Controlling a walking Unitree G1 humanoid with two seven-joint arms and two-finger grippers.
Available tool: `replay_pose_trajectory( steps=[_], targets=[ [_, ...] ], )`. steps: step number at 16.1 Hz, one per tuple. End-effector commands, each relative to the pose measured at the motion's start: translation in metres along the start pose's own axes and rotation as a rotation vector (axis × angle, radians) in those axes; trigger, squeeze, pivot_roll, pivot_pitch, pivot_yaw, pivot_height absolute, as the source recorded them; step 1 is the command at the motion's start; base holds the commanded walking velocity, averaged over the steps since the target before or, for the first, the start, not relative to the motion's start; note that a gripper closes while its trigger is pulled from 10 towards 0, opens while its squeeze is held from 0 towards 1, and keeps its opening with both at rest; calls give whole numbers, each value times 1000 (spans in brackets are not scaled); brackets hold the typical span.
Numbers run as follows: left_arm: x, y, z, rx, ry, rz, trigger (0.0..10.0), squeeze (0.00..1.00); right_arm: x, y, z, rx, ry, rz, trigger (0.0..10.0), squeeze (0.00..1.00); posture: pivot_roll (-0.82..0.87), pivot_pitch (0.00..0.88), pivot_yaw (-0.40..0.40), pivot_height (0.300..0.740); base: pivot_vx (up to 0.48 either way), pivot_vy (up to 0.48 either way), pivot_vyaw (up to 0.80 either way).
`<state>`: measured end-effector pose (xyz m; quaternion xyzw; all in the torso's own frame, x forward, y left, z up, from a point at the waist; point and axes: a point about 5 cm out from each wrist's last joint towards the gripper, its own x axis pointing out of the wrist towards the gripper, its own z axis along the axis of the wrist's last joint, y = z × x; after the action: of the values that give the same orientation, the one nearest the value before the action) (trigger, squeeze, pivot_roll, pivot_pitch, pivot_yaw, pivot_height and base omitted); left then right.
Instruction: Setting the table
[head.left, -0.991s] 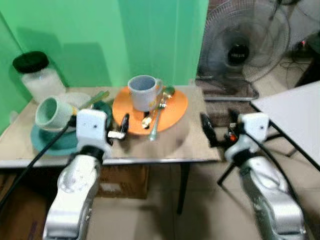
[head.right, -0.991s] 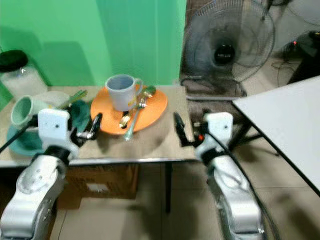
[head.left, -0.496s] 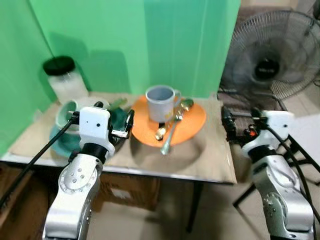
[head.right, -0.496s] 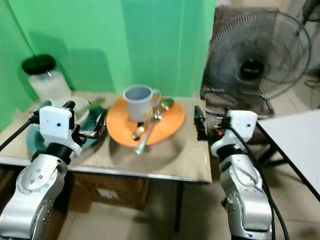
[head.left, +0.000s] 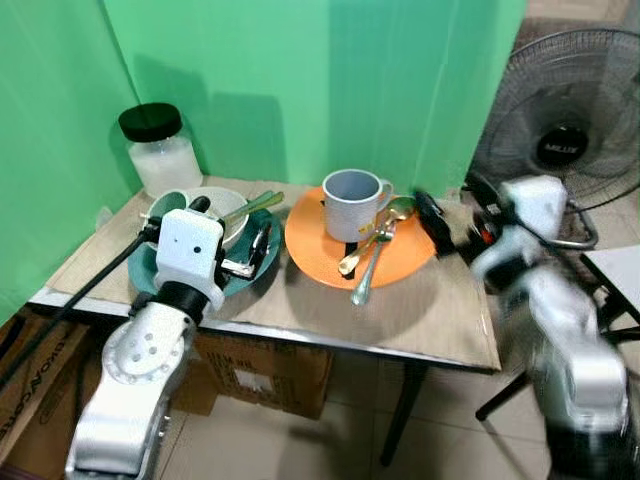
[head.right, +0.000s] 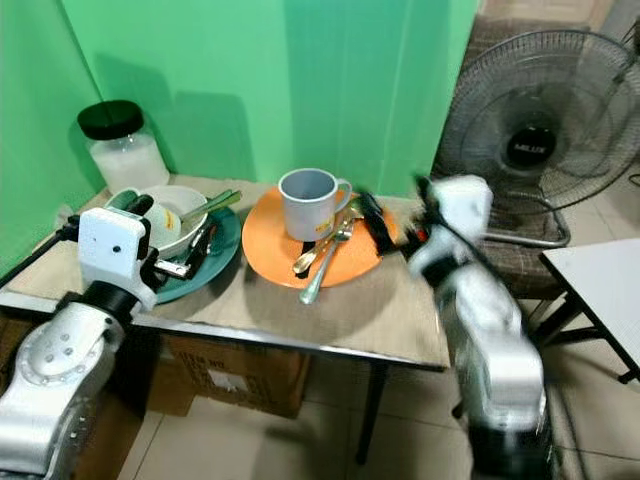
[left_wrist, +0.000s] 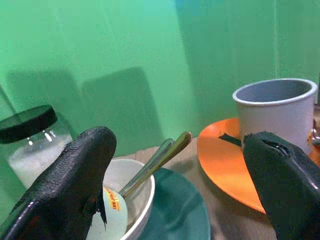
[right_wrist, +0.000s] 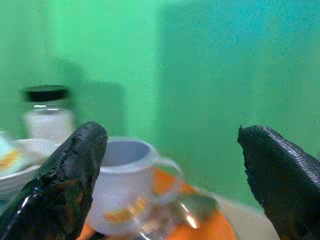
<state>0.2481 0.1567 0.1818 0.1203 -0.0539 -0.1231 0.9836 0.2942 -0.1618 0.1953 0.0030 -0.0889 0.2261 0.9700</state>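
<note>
Nearest the camera, the two silver arms reach in over the front edge of the beige-topped table (head.left: 420, 315). The left claw (head.left: 232, 232) hangs over the round dark teal plate (head.left: 262, 272), its two black fingers spread wide and holding nothing. Just beyond and between its fingers sits the white ceramic bowl (left_wrist: 137, 192) on that plate, with green-handled cutlery (left_wrist: 162, 155) leaning out of it and a pale green cup (head.left: 166, 205) tucked against the bowl's left side. The right claw (head.right: 400, 215), blurred, hovers at the right rim of the round orange plate (head.left: 400, 265), its fingers likewise wide apart and empty. To the left of it, on that plate, stands the grey ceramic mug (head.left: 352, 205) with its handle turned toward the claw, and two metal spoons (head.left: 372, 255) lie beside the mug, nearer the claw. Farther back, beyond the left claw, a clear glass jar with a black lid (head.left: 158, 150) stands against the green wall (head.left: 320, 80). Behind the right claw is a black-caged floor fan (head.left: 570, 120).
</note>
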Motion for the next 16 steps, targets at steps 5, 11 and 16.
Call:
replay_pose_trajectory(
  steps=[5, 11, 16],
  targets=[
    [-4, 8, -4, 50, 45, -100, 10000, 0, 64, 11, 16, -189, 39, 357, 10000, 1000, -24, 15, 30, 740, 0, 0, 0],
    [-15, -9, 1, -53, 48, -357, 10000, 1000, 112, 26, 17, -393, 246, 655, 10000, 1000, -16, 29, 9, 740, 0, 0, 0],
    [-18, -16, -2, 20, 85, -383, 10000, 745, 123, 26, 16, -467, 369, 711, 10000, 0, -17, 31, 4, 740, 0, 0, 0]
  ],
)
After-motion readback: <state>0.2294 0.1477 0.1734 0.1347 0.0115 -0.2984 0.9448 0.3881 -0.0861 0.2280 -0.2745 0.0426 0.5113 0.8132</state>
